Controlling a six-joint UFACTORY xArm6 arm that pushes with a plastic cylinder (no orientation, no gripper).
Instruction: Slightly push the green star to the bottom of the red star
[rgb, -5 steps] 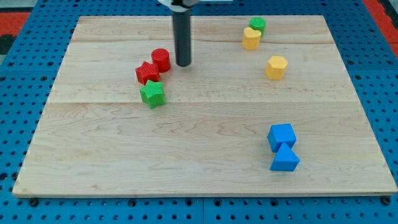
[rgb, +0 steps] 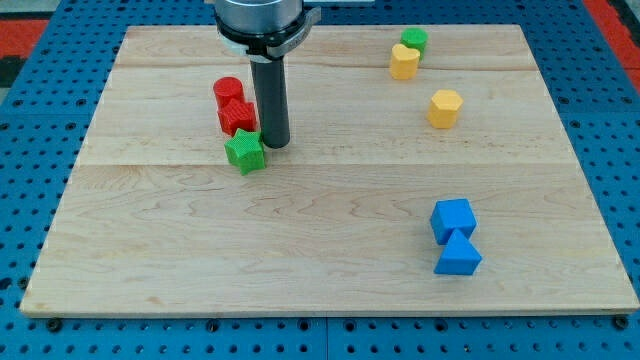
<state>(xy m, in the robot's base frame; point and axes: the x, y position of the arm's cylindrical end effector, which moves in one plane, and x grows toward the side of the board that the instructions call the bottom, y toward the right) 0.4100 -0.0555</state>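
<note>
Camera view: I see my tip (rgb: 275, 145), a bare rod with no jaws and nothing held, just right of the green star (rgb: 245, 152), which sits touching the red star's (rgb: 238, 117) bottom edge.

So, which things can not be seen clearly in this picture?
- Arm above the rod: cut off by the view's top.
- Whether my tip touches the green star: too close to tell.
- Green block: partly hidden behind a yellow block; shape unclear.
</note>
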